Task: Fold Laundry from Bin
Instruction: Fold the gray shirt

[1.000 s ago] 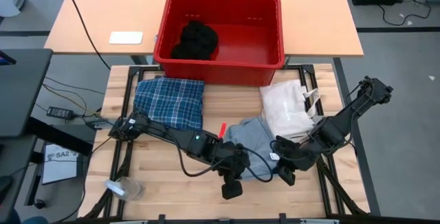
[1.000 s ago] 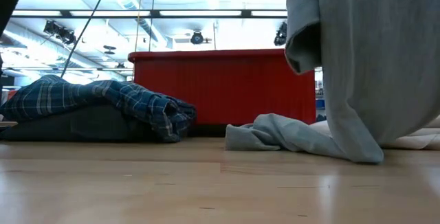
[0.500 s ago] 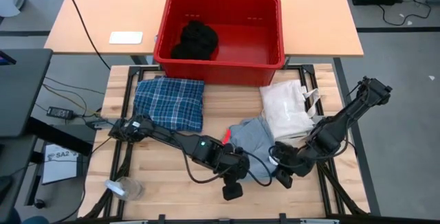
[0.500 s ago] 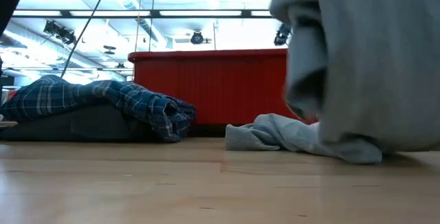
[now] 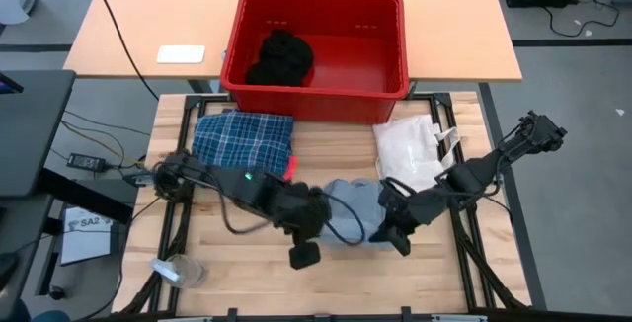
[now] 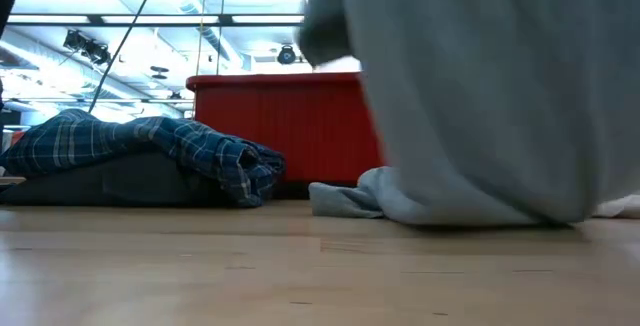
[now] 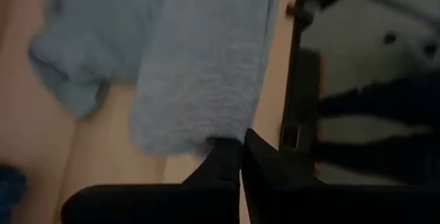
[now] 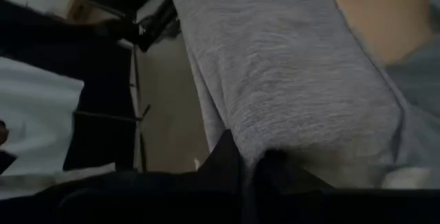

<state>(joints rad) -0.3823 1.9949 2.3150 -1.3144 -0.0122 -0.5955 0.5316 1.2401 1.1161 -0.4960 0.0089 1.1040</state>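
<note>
A pale wooden table [image 5: 247, 273] on a black frame is set against a second, tan table [image 5: 158, 16]. Grey floor [image 5: 583, 115] is seen all round, with cables trailing over it. In the low view, bright ceiling lights [image 6: 150, 18] and hung gear are seen overhead.

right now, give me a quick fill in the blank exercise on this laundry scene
1. Both pincers, left and right, are shut on the light ____ garment.
2. The black piece lies inside the ____ bin.
3. The folded garment in front of the bin has a blue-and-white ____ pattern.

Missing words: grey; red; plaid
</note>
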